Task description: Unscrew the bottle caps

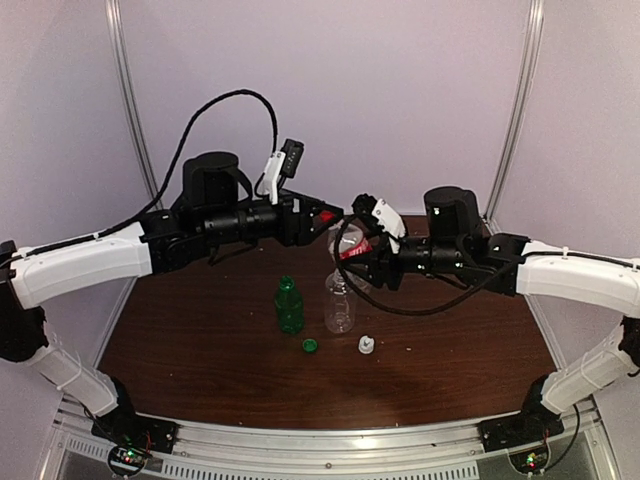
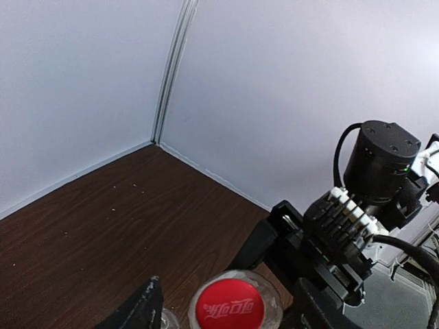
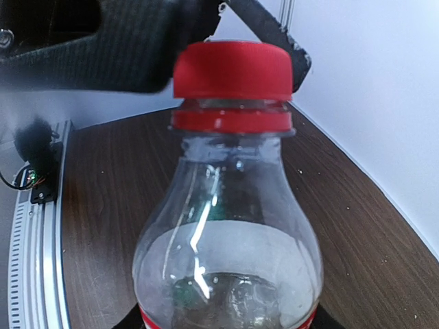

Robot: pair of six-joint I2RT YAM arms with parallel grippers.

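Observation:
My right gripper (image 1: 360, 252) is shut on the short clear bottle with the red label (image 3: 226, 233) and holds it above the table. The red cap (image 3: 231, 68) sits on its neck. My left gripper (image 1: 327, 216) is at the cap, open, one black finger on each side; in the left wrist view the left finger (image 2: 140, 310) stands a little apart from the red cap (image 2: 230, 307). On the table stand the green bottle (image 1: 289, 305) and the taller clear bottle (image 1: 340, 302), both without caps. The green cap (image 1: 310, 346) and white cap (image 1: 367, 345) lie in front of them.
The dark wooden table (image 1: 200, 340) is closed in by white walls at the back and sides. A metal rail (image 1: 330, 440) runs along the near edge between the arm bases. The right arm's black cable (image 1: 420, 308) hangs low above the table.

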